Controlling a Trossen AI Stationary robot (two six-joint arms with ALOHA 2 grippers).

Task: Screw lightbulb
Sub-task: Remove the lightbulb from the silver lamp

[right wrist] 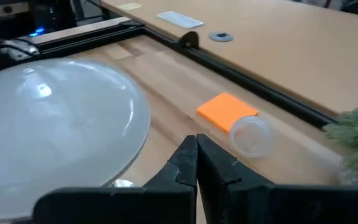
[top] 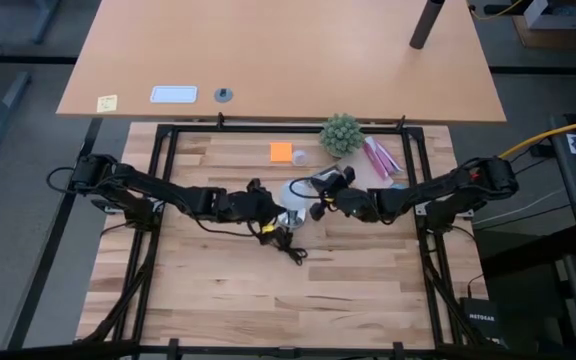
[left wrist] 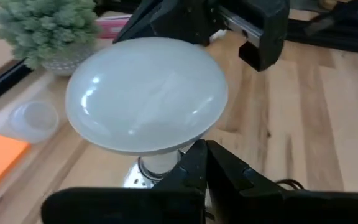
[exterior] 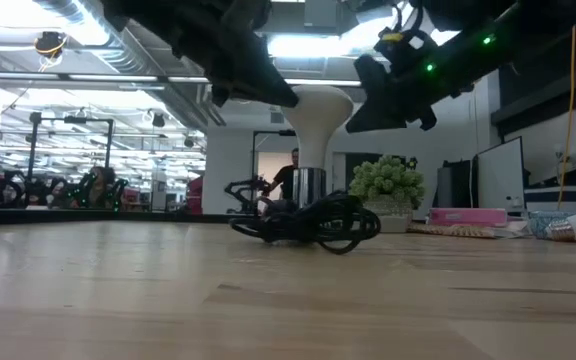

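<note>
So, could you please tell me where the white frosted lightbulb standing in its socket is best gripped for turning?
Probably at the wide round head of the white frosted lightbulb, coming level from two opposite sides. It stands upright, neck down in the shiny silver socket, and the head is the broadest exposed part. The left tool and right tool already flank it.
</note>
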